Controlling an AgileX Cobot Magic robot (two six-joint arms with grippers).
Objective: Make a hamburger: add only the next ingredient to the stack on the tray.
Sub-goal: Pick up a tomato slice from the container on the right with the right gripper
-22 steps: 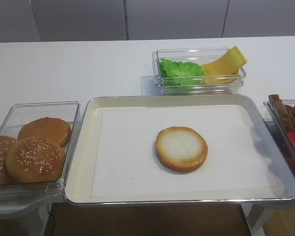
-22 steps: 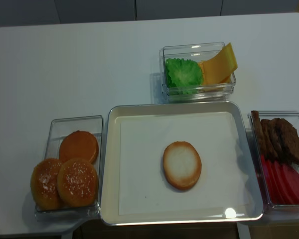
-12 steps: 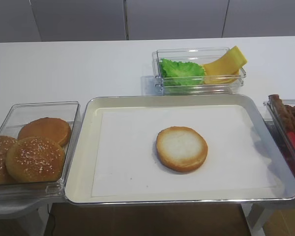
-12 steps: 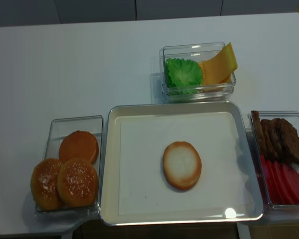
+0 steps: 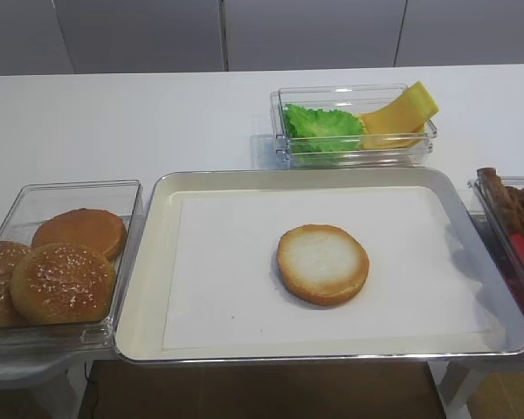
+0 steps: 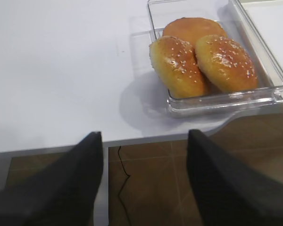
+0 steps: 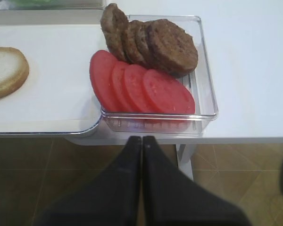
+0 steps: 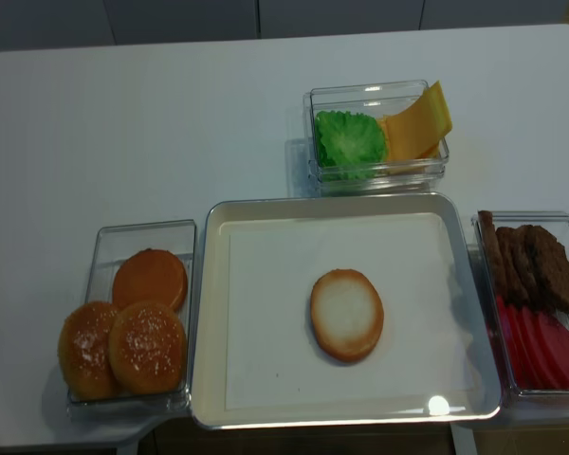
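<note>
Tomato slices (image 7: 141, 89) lay fanned in the clear bin (image 7: 205, 80) just beyond my right gripper (image 7: 142, 141), its jaws pressed together on nothing; my left gripper (image 6: 144, 141) stood wide near the sesame buns (image 6: 203, 61). Farther off, the bun bottom (image 5: 322, 264) sat bare on the tray (image 5: 148, 262). Nothing had shifted over the last second, so the pick was yet to start.

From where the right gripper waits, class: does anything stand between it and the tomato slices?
Only the clear bin's near wall. The shut right gripper sits below and outside it; the tomato slices lie uncovered inside, with the patties behind them.
</note>
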